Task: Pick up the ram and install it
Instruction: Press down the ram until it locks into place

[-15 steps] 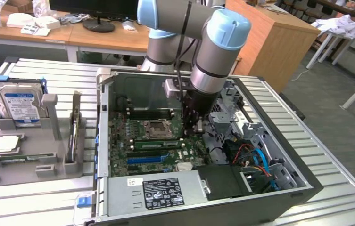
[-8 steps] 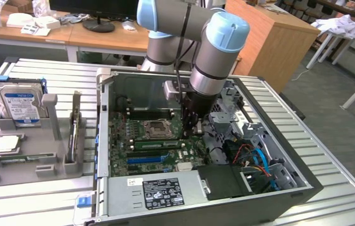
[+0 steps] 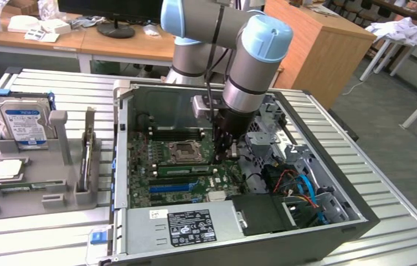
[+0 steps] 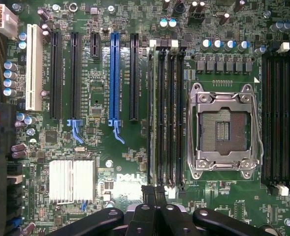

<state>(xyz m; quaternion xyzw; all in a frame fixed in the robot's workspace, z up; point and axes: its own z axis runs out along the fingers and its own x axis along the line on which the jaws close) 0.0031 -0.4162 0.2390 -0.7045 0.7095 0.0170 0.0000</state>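
Gripper (image 4: 154,196) pinched shut, hovering low over the motherboard (image 4: 100,147) inside the PC case (image 3: 341,221).
Looks like the ram (image 4: 154,113) is already sitting in a slot just left of the CPU socket (image 4: 226,128), so mostly done, though I can't tell if it's fully latched.

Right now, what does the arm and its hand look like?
The arm has silver-grey tube links with light-blue joint caps, and a black cable runs down along it. A pale grey box sits at the wrist. The hand is black, with bolted black linkage bars.
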